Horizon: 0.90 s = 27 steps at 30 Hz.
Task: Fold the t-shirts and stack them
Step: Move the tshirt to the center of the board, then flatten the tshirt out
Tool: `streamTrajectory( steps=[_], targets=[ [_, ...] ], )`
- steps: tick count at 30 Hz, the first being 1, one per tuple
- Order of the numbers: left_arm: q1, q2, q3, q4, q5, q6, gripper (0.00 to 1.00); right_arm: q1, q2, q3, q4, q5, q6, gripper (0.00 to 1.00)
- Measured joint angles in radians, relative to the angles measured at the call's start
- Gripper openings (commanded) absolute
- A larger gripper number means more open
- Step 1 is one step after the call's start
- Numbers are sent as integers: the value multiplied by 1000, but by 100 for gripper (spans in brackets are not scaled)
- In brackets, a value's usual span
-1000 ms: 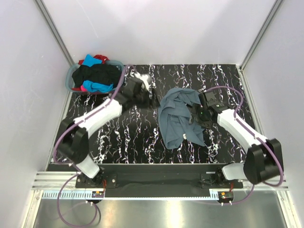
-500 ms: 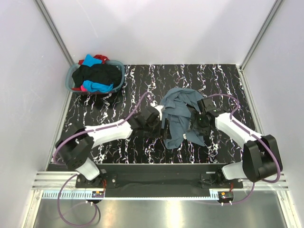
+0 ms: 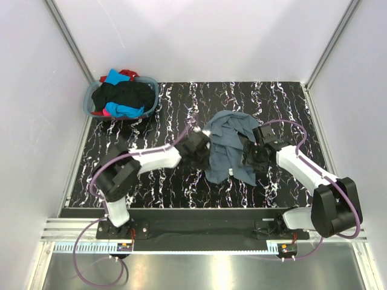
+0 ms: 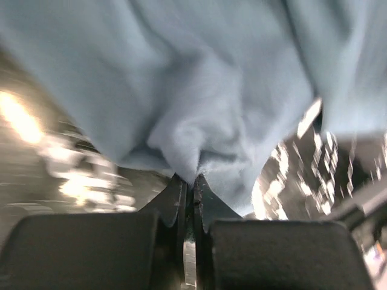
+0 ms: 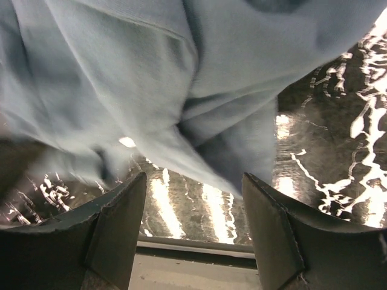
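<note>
Slate blue-grey fabric t-shirt lay crumpled on the counter, well apart from the round grey-blue plastic laundry basket. The left tool had just clamped its edge while the right tool hung spread, so flattening could probably begin.

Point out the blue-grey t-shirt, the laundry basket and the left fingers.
blue-grey t-shirt [image 3: 225, 151], top view, middle of the crumpled fabric.
laundry basket [image 3: 156, 93], top view, right rim.
left fingers [image 4: 174, 202], left wrist view, left finger, pinching the shirt.

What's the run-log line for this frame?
phase: grasp | left gripper: shut on blue-grey t-shirt | right gripper: open, empty | laundry basket: other tees inside
</note>
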Motion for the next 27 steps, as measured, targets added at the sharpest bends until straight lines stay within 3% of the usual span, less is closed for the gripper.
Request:
streamTrajectory(
  steps=[9, 15, 21, 27],
  targets=[
    [323, -21, 192, -93, -66, 100, 0, 32, 8, -12, 52, -101, -11, 72],
    [344, 61, 283, -97, -36, 132, 0, 201, 66, 3, 112, -116, -14, 69],
    [341, 79, 284, -127, -8, 143, 0, 230, 84, 3, 192, -114, 40, 66],
    [343, 79, 283, -128, 20, 166, 0, 346, 84, 1, 332, -63, 146, 61]
  ],
)
